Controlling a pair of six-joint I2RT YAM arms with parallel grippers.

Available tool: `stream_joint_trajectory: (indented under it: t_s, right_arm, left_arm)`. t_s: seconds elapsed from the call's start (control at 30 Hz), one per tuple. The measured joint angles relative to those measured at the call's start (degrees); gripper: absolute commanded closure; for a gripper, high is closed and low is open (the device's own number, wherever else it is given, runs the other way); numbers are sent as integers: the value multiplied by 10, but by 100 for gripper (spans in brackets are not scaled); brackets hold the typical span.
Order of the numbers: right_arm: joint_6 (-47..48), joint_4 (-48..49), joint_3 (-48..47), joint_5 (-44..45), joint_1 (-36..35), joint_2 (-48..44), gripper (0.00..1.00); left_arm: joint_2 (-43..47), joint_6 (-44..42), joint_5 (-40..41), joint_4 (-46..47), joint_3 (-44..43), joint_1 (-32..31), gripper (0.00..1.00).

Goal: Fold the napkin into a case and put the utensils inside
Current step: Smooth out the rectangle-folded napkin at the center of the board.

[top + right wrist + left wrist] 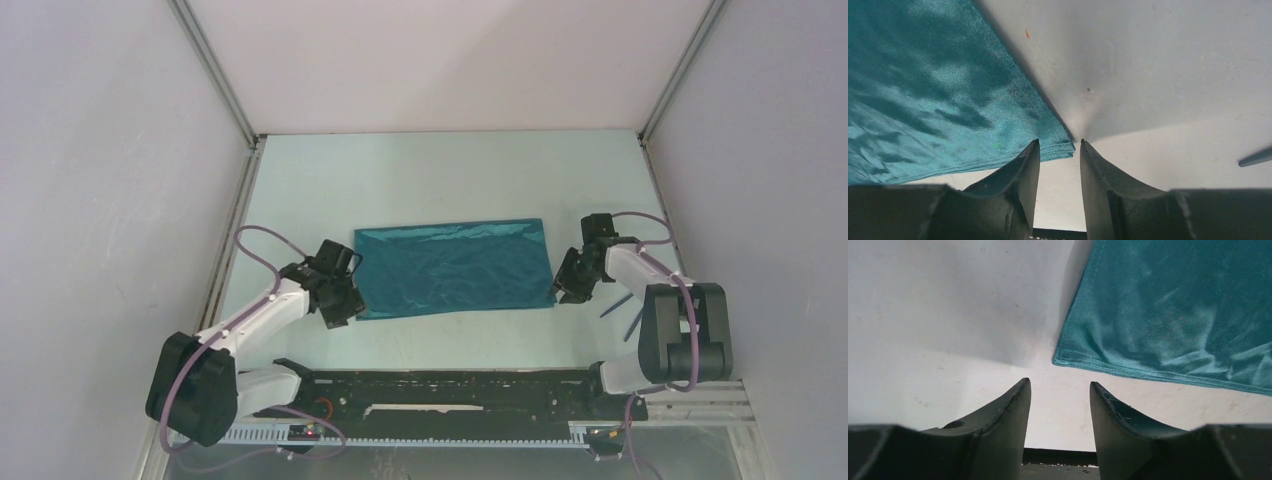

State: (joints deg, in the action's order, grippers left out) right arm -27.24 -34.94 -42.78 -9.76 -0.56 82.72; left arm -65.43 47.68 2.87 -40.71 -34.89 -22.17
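We see the teal napkin (pixel 455 268) lying flat in the middle of the tabletop (pixel 420 180). It makes a wide oblong. The left gripper (pixel 1060 387) is by its 7 o'clock corner, open and holding nothing. The right gripper (pixel 1059 145) is at the 5 o'clock corner, open too, with the cloth corner right at its tips. The utensils (pixel 622 305) lie at 4 o'clock, partly hidden.

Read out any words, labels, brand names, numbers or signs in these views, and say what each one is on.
None can be read in any view. The napkin, the utensils and the table are plain. Pale marks on the black rail at the near edge are too small to tell whether they are lettering.
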Motion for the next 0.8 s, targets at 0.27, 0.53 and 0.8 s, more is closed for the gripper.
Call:
stream_joint_trajectory:
  t_s: [0.27, 0.53, 0.8]
  right_arm:
    - [1, 1, 4, 3, -11, 5, 61]
    - [1, 4, 4, 9, -15, 6, 60]
    - [1, 5, 5, 13, -17, 6, 59]
  left_arm:
    - [-26, 8, 5, 17, 0, -16, 66]
    - [-30, 9, 17, 33, 0, -16, 73]
    - [-36, 8, 17, 45, 0, -16, 75]
